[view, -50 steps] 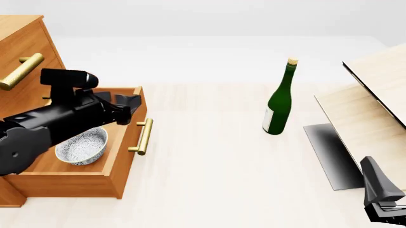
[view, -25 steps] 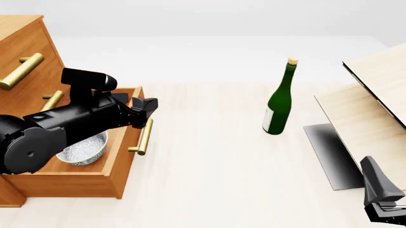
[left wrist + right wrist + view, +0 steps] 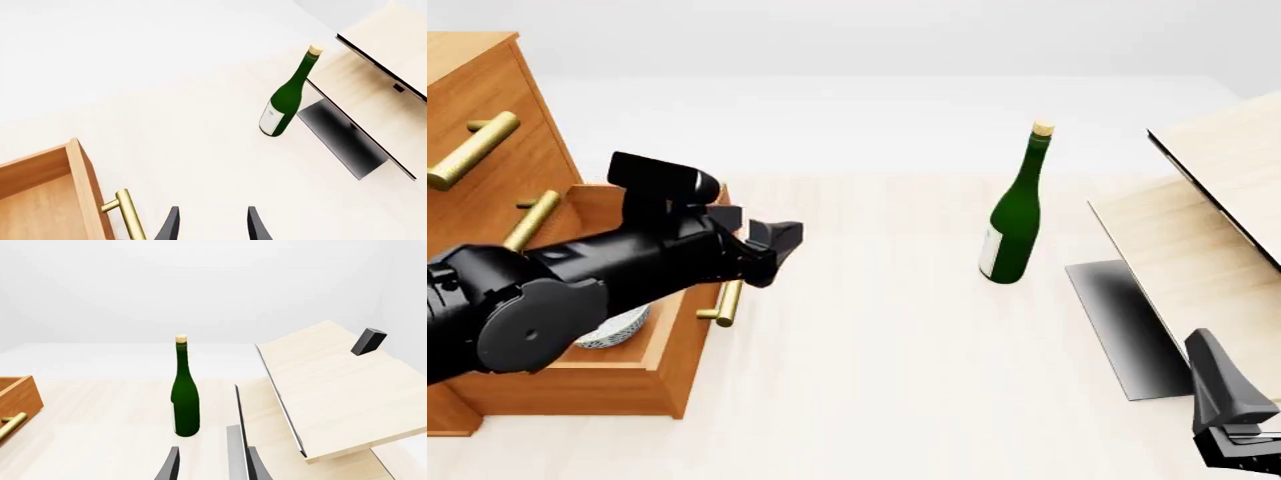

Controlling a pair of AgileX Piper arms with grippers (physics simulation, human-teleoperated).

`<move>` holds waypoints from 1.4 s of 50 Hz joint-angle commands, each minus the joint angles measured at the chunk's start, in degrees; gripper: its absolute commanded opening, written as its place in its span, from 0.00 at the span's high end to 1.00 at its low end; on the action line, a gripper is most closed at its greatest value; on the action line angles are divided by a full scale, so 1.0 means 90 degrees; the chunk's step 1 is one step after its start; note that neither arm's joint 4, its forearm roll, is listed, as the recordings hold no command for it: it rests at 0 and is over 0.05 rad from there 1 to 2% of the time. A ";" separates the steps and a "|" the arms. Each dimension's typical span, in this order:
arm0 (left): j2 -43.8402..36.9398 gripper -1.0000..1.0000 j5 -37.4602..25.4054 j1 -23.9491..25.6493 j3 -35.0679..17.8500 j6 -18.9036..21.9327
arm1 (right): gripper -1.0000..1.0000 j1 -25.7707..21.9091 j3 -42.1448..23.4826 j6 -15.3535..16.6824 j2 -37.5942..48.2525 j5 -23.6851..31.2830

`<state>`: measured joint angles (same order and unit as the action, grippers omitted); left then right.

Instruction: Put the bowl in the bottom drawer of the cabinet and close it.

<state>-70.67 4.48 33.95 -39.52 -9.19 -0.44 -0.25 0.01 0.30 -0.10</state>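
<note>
The cabinet [image 3: 487, 110] stands at the left with its bottom drawer [image 3: 674, 355] pulled out, brass handle [image 3: 730, 297] facing right. Inside the drawer, only a speckled sliver of the bowl [image 3: 622, 326] shows under my left arm. My left gripper [image 3: 763, 240] hovers just past the drawer front, above the handle, open and holding nothing. In the left wrist view its fingers [image 3: 169, 227] are spread over bare tabletop, next to the handle [image 3: 128, 218] and drawer [image 3: 40, 197]. My right gripper [image 3: 1236, 425] rests low at the front right, open and empty [image 3: 212, 467].
A green wine bottle [image 3: 1014, 215] stands upright mid-table, also in both wrist views [image 3: 283, 97] [image 3: 185, 400]. A pale wooden box with a dark panel [image 3: 1174, 260] tilts at the right. The two upper drawers are shut, brass handles [image 3: 474, 150] protruding.
My left gripper has moved right, from over the bowl inside the drawer to beyond the drawer front. The bowl stays in the drawer. The right arm has not moved.
</note>
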 commanded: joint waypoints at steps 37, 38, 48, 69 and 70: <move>-0.0297 0.00 0.0309 0.0947 0.0386 -0.1164 | 0.00 0.0000 0.0000 0.0000 0.0000 0.0000; -0.0290 0.00 0.0351 0.0945 0.0434 -0.1229 | 0.00 0.0000 0.0000 -0.0001 -0.0001 0.0000; -0.0299 0.00 0.0734 0.0926 0.0848 -0.1632 | 0.00 0.0000 0.0000 0.0000 0.0000 0.0000; -0.1006 0.00 0.1243 0.0778 0.1386 -0.2368 | 0.00 0.0000 0.0000 -0.0001 0.0001 0.0001; -0.1040 0.00 0.1253 0.0773 0.1409 -0.2432 | 0.00 0.0000 0.0000 0.0000 0.0000 0.0000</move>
<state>-77.25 14.52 41.47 -28.58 -28.17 -0.44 -0.25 0.01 0.30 -0.11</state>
